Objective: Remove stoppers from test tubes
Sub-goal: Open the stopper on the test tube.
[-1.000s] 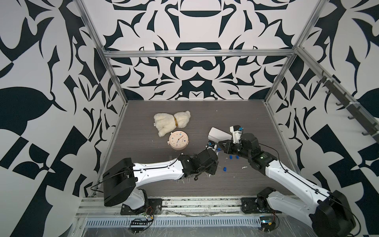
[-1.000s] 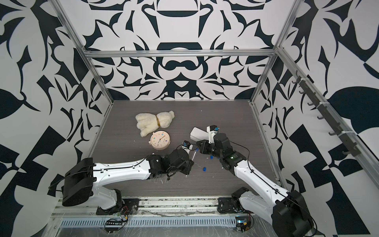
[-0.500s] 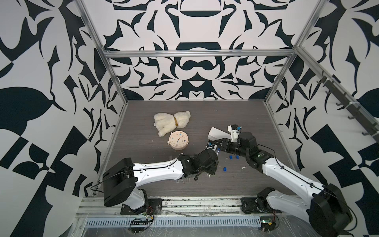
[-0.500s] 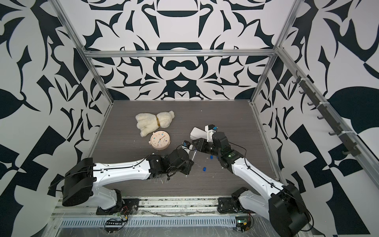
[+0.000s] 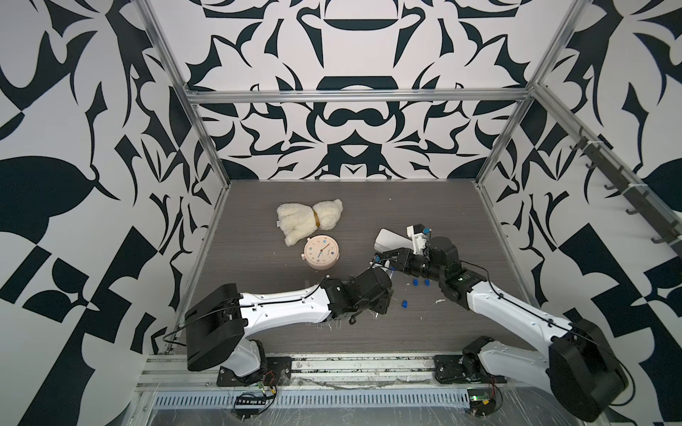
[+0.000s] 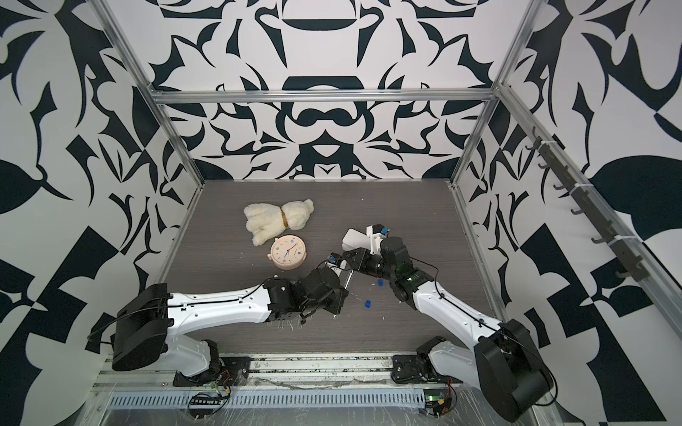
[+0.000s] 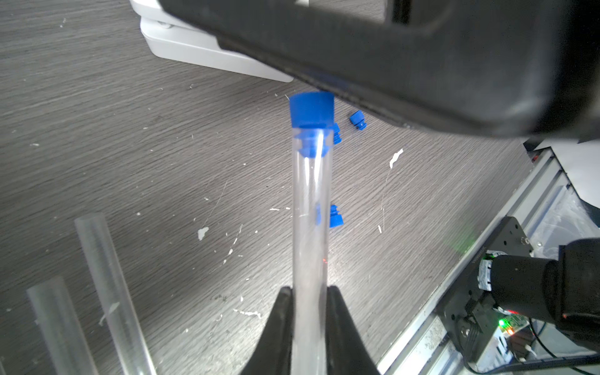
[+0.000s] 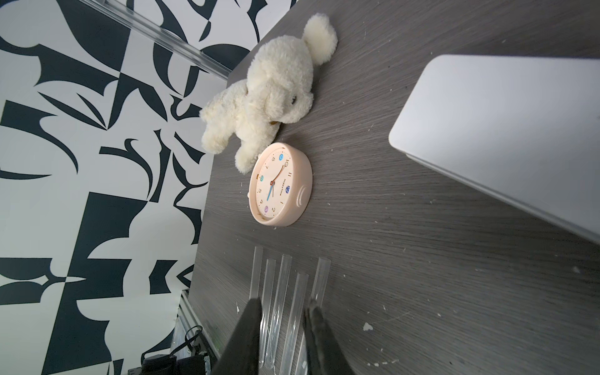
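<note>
My left gripper (image 7: 310,289) is shut on a clear test tube (image 7: 311,211), held above the table. A blue stopper (image 7: 311,108) plugs the tube's far end. The black finger (image 7: 422,65) of my right gripper (image 5: 383,254) hangs right beside that stopper, not around it. In the right wrist view my right gripper (image 8: 282,303) is open with nothing between its fingers. Beyond it, several uncapped test tubes (image 8: 282,285) lie side by side on the table. Three loose stoppers (image 5: 415,282) lie on the table near the right arm, seen in the top left view.
A pink clock (image 5: 320,252) and a white plush toy (image 5: 308,221) lie behind the left arm. A white box (image 5: 391,239) sits just behind the right gripper. The metal front rail (image 7: 519,201) runs close by. White flecks dot the table.
The right arm has swung left, bringing its gripper up to the stoppered end of the held tube. The left arm has stayed put with the tube.
</note>
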Controlling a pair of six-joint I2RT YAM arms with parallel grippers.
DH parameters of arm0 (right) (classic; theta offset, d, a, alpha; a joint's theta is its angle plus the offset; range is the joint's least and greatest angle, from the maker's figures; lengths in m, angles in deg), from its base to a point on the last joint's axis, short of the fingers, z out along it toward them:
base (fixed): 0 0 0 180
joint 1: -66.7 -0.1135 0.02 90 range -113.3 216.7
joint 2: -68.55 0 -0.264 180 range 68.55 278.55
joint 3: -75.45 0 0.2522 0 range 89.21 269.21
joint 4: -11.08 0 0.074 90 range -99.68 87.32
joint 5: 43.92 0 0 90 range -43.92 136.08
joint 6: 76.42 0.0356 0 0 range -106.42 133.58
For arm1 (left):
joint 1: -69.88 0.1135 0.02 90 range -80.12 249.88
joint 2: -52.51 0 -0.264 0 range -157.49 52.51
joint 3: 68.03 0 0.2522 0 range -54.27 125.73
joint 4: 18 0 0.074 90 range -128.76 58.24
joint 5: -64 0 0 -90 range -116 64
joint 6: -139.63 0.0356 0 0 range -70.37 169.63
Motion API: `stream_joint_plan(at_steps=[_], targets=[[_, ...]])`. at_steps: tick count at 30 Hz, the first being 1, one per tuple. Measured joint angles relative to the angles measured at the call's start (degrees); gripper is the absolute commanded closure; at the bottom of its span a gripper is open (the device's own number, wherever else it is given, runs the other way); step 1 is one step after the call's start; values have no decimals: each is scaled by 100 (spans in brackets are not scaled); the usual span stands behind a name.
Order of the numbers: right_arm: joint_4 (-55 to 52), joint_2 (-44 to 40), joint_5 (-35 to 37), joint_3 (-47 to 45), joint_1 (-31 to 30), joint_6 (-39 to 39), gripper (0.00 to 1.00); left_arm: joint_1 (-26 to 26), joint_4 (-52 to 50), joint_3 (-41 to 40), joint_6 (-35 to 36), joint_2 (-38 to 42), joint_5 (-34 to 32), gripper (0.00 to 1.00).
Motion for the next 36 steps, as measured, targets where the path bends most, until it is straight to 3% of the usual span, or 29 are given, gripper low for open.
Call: stream_joint_plan(at_steps=[24, 36], targets=[[-138, -142, 122, -31, 13, 20, 72, 0, 13, -13, 4, 92, -63, 81], [111, 125, -140, -42, 13, 129, 80, 0, 31, -13, 4, 92, -66, 81]])
